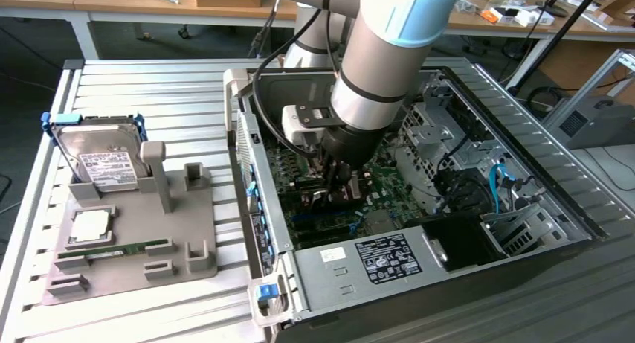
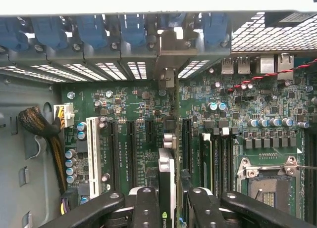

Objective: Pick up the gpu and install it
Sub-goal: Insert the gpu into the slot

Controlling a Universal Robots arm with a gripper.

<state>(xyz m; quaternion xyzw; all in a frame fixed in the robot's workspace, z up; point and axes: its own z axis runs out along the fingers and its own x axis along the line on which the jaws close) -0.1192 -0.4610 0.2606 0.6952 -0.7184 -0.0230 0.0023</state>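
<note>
Claw (image 2: 168, 201) grips gpu (image 2: 167, 154) edge-on between its fingers above motherboard (image 2: 133, 114).

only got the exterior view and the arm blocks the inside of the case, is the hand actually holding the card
Observer: Yes. In the wrist view the hand is closed on the thin dark flat gpu card, which is seen edge-on between the black fingers.
Operator: where is it over the board
Observer: It stands upright over the green motherboard, among the long black expansion slots and apart from the white slot.
Operator: seated in a slot
Observer: I cannot tell. Its far end lines up with the silver rear bracket opening of the case.
</note>
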